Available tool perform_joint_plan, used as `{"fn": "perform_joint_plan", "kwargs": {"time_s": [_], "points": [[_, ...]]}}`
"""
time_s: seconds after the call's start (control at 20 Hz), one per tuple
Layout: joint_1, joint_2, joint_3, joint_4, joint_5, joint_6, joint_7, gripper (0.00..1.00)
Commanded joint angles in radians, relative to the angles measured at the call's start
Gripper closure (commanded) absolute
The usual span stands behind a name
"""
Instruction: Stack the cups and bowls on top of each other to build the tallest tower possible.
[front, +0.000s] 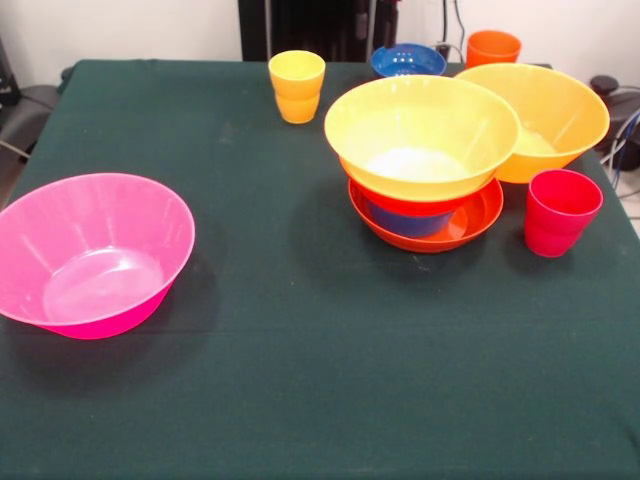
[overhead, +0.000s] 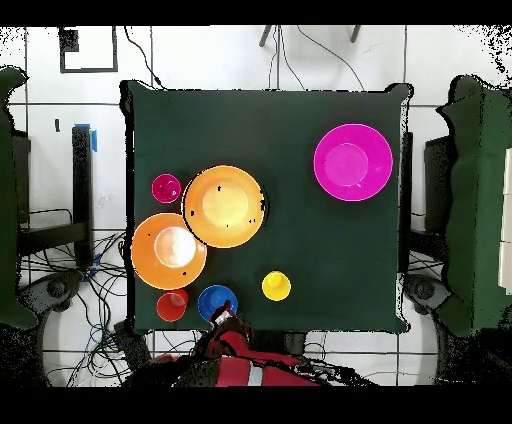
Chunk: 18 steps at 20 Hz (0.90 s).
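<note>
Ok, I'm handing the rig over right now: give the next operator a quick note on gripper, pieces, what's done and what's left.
Gripper: drawn back at the robot's side of the table; fingers not visible.
Tower: red-orange bowl lowest, blue bowl, another red-orange, yellow bowl on top.
Loose: pink bowl far off alone; orange bowl beside the tower; red cup; yellow cup; orange cup; second blue bowl.
Left: add these to the tower.

Blue bowl (front: 408, 220) in tower (front: 425, 160) mostly hidden; claw (overhead: 222, 318) perhaps at table edge, state unclear.
</note>
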Motion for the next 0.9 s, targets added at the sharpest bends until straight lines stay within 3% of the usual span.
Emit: {"fn": "perform_joint_plan", "kwargs": {"time_s": [0.05, 0.9], "points": [[0.001, 0.076, 0.080, -0.154, -0.027, -0.071, 0.118, 0.00], [0.020, 0.227, 0.043, -0.212, -0.027, -0.224, 0.119, 0.00]]}}
